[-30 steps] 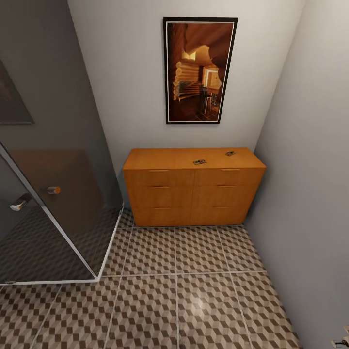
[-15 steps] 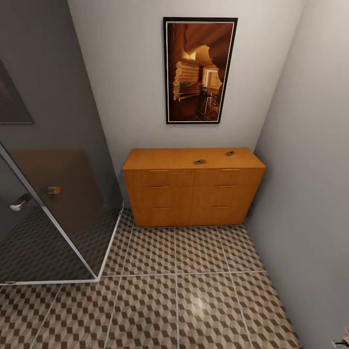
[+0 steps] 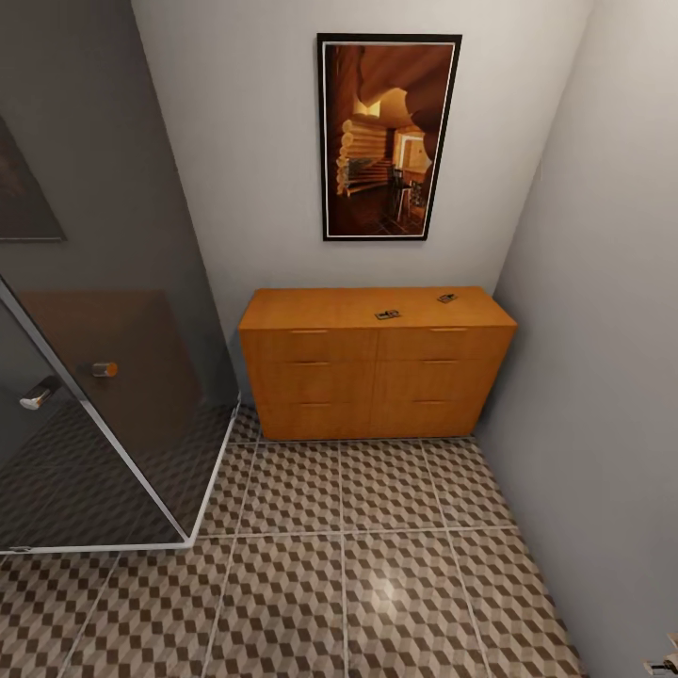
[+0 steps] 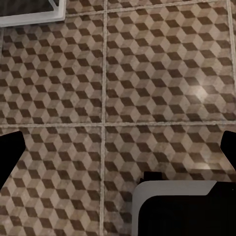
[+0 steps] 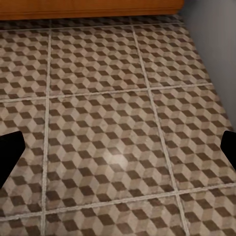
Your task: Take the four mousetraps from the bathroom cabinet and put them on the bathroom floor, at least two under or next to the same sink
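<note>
The orange-brown cabinet [image 3: 377, 367] stands against the far wall, all drawers shut. Two mousetraps lie on its top, one near the middle [image 3: 387, 314] and one toward the right [image 3: 446, 298]; the other two are hidden. The cube-patterned bathroom floor [image 3: 377, 565] stretches from the cabinet toward me. My left gripper [image 4: 118, 152] hangs open over the tiles, dark fingertips [image 4: 10, 157] wide apart. My right gripper [image 5: 118, 150] is open too, above the floor [image 5: 108, 113] in front of the cabinet's base [image 5: 88, 7]. The sink is out of view.
A glass shower stall [image 3: 104, 395] with a white sill [image 4: 29, 12] takes up the left. A grey wall [image 3: 603, 377] closes the right side. A framed picture [image 3: 388, 137] hangs above the cabinet. My own base [image 4: 182, 209] shows below the left gripper.
</note>
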Tool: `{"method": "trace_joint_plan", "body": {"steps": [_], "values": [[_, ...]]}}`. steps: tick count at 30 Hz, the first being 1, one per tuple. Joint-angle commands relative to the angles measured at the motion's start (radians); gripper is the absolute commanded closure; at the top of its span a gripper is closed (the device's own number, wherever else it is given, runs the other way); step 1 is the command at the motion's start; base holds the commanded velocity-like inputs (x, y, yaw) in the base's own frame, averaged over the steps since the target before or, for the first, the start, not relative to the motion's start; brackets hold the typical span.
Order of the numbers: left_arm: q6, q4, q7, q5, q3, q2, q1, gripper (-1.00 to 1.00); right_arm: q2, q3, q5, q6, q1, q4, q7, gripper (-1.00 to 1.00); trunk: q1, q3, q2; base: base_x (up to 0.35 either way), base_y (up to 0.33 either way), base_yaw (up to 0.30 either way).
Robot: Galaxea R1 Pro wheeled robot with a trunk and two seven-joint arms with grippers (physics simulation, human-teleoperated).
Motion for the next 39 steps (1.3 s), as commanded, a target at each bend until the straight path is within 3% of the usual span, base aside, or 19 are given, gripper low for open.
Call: {"method": "trace_joint_plan", "body": {"steps": [1, 19, 22, 26, 27, 30, 34, 39], "values": [[-0.004, 0.003, 0.004, 0.003, -0.009, -0.001, -0.001, -1.0, 0.0, 0.009, -0.01, -0.003, -0.001, 0.001, -0.001, -1.0, 0.001, -0.002, -0.002, 0.0, 0.0, 0.0], [0.002, -0.004, 0.009, 0.004, 0.0, 0.007, -0.001, -1.0, 0.019, 0.01, 0.005, -0.005, -0.001, 0.002, -0.001, -1.0, 0.001, -0.002, -0.002, 0.0, 0.0, 0.0], [0.056, -0.01, 0.01, 0.004, 0.002, 0.0, -0.001, -1.0, 0.021, 0.01, 0.027, -0.005, -0.001, 0.001, -0.002, -1.0, 0.001, -0.002, -0.002, 0.0, 0.0, 0.0], [0.188, -0.059, 0.009, 0.003, 0.002, -0.001, -0.002, -1.0, 0.021, 0.01, 0.055, -0.006, -0.001, 0.001, -0.002, -1.0, 0.001, -0.002, -0.002, 0.0, 0.0, 0.0], [0.352, -0.169, 0.008, 0.003, 0.002, 0.005, -0.002, -1.0, 0.021, 0.01, 0.081, -0.007, -0.001, 0.001, -0.003, -1.0, 0.001, -0.002, -0.002, 0.0, 0.0, 0.0], [0.458, -0.266, 0.008, 0.003, 0.002, 0.009, -0.002, -1.0, 0.022, 0.01, 0.093, -0.007, -0.001, 0.001, -0.003, -1.0, 0.001, -0.002, -0.002, 0.0, 0.0, 0.0], [0.557, -0.388, 0.009, 0.002, 0.002, 0.012, -0.002, -1.0, 0.021, 0.009, 0.1, -0.006, -0.001, 0.002, -0.003, -1.0, 0.001, -0.002, -0.002, 0.0, 0.0, 0.0], [0.612, -0.487, 0.02, 0.002, 0.002, 0.013, -0.002, -1.0, 0.02, 0.009, 0.104, -0.005, -0.001, 0.002, -0.004, -1.0, 0.001, -0.002, -0.002, 0.0, 0.0, 0.0]]}}
